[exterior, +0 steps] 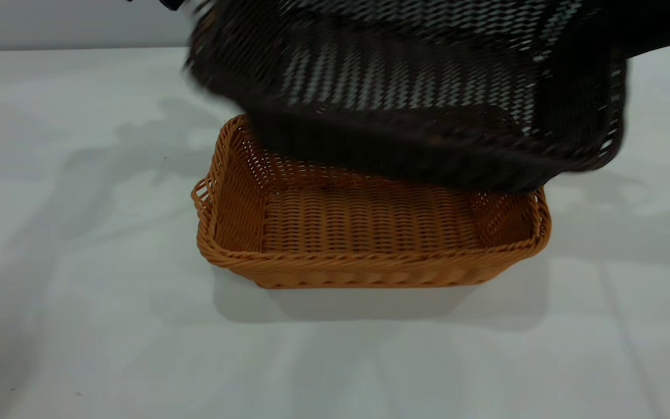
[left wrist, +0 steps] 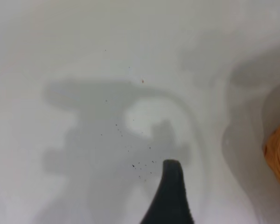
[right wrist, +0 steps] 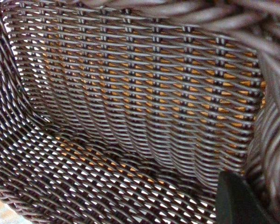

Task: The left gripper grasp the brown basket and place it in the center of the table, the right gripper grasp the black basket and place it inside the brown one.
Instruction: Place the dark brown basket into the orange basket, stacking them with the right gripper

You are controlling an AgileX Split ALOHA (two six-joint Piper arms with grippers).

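Exterior view: the black basket (exterior: 416,99) hangs tilted above the brown basket (exterior: 370,227), offset toward 1 o'clock, long axes roughly parallel; the brown one sits mid-desk (exterior: 79,320).

Left wrist view: the left gripper hovers over bare desk; one of its fingers (left wrist: 170,196) shows, so spread cannot be told.

Right wrist view: the right gripper's fingers (right wrist: 240,200) seem clamped on the black rim, orange showing through the weave.

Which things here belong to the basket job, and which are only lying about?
Belonging to the job:
- black basket, carried tilted above the brown one
- brown basket, on the table
- left gripper, over bare table beside it

Lying about:
- nothing else visible
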